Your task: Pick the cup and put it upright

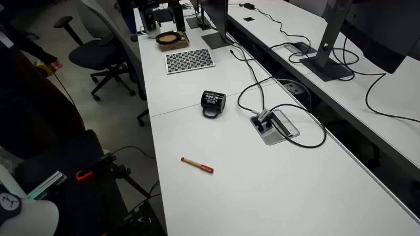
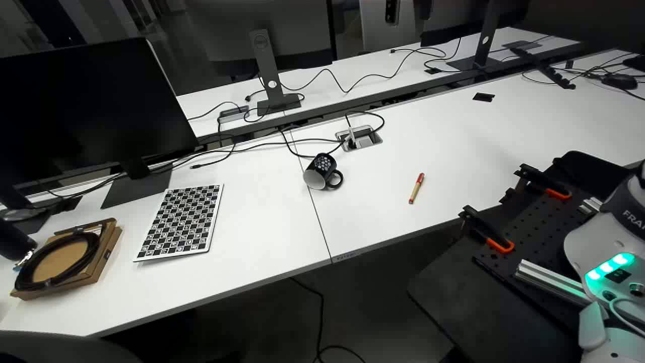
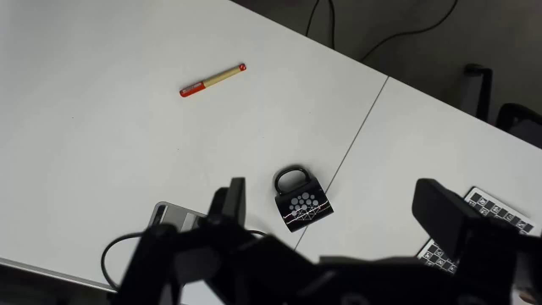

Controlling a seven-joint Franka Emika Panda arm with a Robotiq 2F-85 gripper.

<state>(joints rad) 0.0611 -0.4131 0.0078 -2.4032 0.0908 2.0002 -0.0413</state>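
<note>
Blurred at close range in the wrist view, the blocky matte-black two-fingered tool (image 3: 331, 189) stands with its jaws spread wide. Beyond the gap stretches a smooth, flat white counter (image 3: 127, 140), crossed by a thin dark seam (image 3: 356, 134). Across that seam, tipped on its side and apart from the tool, lies a glossy black cup (image 3: 304, 205), short and cylindrical. Pale grey dots and fine white linked lines are printed on its curved wall; a rounded black loop handle (image 3: 292, 169) juts sideways, and in an exterior view its mouth (image 2: 314, 179) shows a whitish inside. Near it sits a silver-framed inset (image 1: 274, 137), rectangular with rounded corners, with smooth black cables (image 1: 308, 147) looping about it. Well apart rest a slim, cylindrical red-and-tan pen (image 2: 416, 188) and a thin, flat board (image 2: 182, 222) in black-and-white checks.
</note>
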